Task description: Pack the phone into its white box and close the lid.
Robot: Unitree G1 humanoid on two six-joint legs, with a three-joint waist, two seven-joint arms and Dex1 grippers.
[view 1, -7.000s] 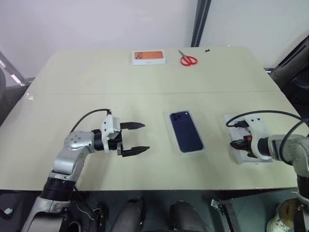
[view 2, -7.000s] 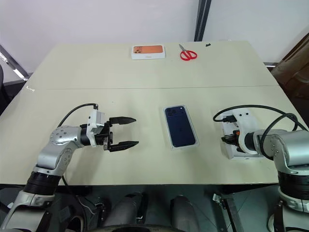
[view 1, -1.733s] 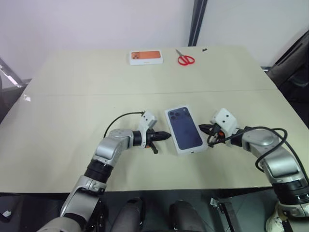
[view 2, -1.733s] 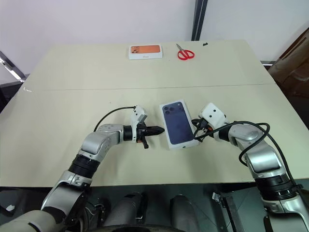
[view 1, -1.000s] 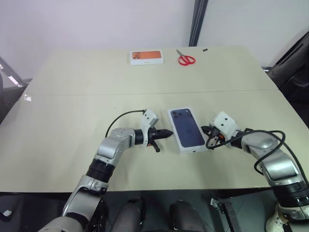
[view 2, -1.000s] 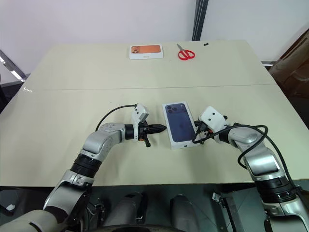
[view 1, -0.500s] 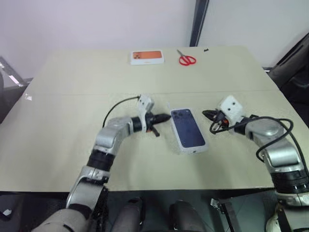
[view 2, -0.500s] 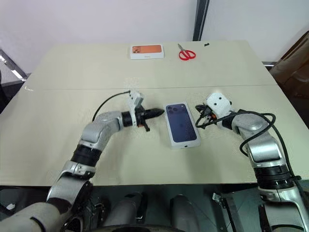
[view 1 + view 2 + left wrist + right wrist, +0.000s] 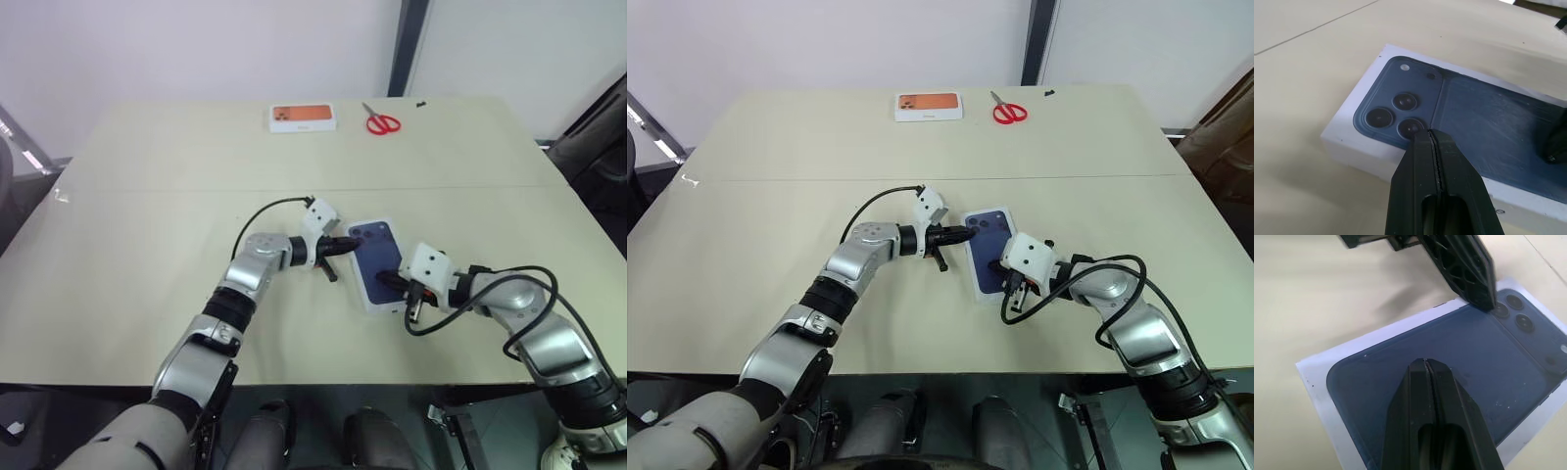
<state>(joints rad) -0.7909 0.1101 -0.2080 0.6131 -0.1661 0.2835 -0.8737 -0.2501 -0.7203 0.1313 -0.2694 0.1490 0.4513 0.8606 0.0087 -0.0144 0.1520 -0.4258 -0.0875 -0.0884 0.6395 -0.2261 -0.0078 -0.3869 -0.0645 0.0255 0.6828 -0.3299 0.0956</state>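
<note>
**Both closed fingertips are now at the box lid**

While several seconds ago both arms stood off to the sides, the left fingers [image 9: 345, 245] and right fingers [image 9: 391, 282], each pair pressed together and holding nothing, are now at the lid with the dark navy-blue phone [image 9: 994, 257] picture. It lies picture-side up on the white box [image 9: 1352, 144] mid-desk [image 9: 147, 215], apparently being seated; I judge only pressing it down remains.

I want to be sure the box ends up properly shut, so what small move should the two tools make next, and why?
Probably press both tools gently straight down. The shut left tool has its tip at the camera end of the white box's dark blue top, and the shut right tool is over the other end, so even pressure should seat it flush.
</note>
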